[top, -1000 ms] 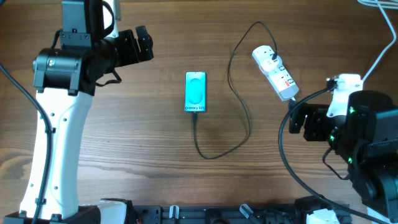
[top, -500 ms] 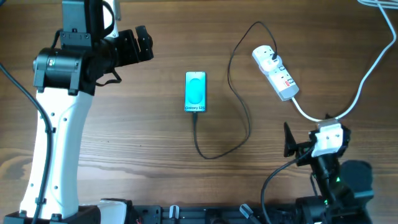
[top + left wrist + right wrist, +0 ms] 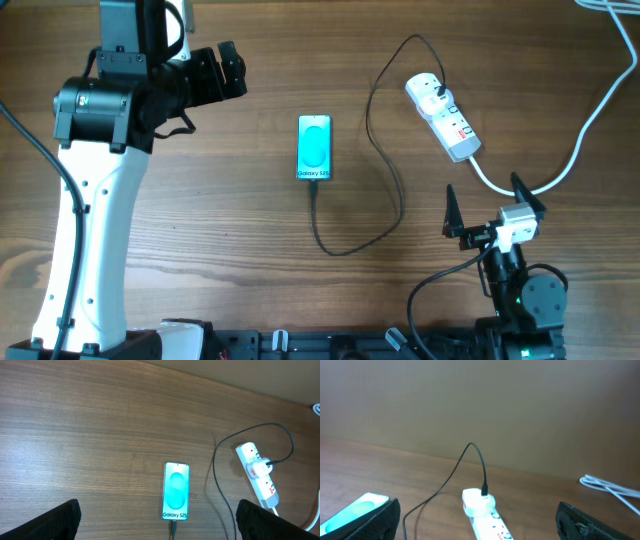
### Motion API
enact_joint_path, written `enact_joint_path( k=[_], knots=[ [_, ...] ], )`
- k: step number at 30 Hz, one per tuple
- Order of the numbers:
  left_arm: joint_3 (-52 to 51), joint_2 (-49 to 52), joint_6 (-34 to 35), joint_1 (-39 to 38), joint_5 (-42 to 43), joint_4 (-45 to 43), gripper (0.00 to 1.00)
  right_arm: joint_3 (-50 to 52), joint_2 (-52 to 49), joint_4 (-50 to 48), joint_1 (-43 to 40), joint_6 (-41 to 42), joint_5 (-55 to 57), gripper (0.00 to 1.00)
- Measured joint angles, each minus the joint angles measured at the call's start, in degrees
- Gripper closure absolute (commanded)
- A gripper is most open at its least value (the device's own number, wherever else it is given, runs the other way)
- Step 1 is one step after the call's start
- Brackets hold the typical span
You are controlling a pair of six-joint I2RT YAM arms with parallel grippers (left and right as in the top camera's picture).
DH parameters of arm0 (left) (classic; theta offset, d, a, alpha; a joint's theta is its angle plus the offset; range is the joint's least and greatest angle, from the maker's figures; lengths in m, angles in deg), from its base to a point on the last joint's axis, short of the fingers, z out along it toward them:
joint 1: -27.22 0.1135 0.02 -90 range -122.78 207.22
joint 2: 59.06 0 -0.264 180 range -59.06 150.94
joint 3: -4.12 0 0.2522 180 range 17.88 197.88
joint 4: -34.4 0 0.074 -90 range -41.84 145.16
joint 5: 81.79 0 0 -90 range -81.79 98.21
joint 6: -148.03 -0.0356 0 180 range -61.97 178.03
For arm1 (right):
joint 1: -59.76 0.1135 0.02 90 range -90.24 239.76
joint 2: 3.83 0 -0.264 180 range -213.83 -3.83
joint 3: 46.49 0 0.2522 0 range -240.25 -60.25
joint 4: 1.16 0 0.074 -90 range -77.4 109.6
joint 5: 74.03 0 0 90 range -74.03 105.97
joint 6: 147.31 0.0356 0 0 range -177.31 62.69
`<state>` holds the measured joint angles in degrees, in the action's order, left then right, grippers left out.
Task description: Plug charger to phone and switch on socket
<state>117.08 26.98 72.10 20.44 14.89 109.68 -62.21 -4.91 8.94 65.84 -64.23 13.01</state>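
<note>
Nearest, right hand (image 3: 482,192), fingers spread and empty, lowered within the last second, still just this side of the socket. Beyond it, charger (image 3: 345,252) looping away from the near end of the phone (image 3: 314,148), mid-surface, screen glowing cyan. Farther right, socket with plug seated. Far left, left hand (image 3: 236,70) spread, empty, unmoved. Task probably finished; switch position unreadable.
</note>
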Motion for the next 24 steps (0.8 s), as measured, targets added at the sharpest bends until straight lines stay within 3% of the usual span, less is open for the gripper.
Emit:
enact_joint_path(
  k=[5, 13, 24],
  knots=[
    [0.00, 0.00, 0.00, 0.00, 0.00, -0.02, 0.00, 1.53, 0.04, 3.08, -0.72, 2.60, 2.21, 0.00],
    [0.00, 0.00, 0.00, 0.00, 0.00, -0.02, 0.00, 1.53, 0.04, 3.61, -9.70, 2.89, 2.60, 0.00],
    [0.00, 0.00, 0.00, 0.00, 0.00, -0.02, 0.00, 1.53, 0.04, 3.61, -9.79, 5.84, 2.60, 0.00]
  ],
)
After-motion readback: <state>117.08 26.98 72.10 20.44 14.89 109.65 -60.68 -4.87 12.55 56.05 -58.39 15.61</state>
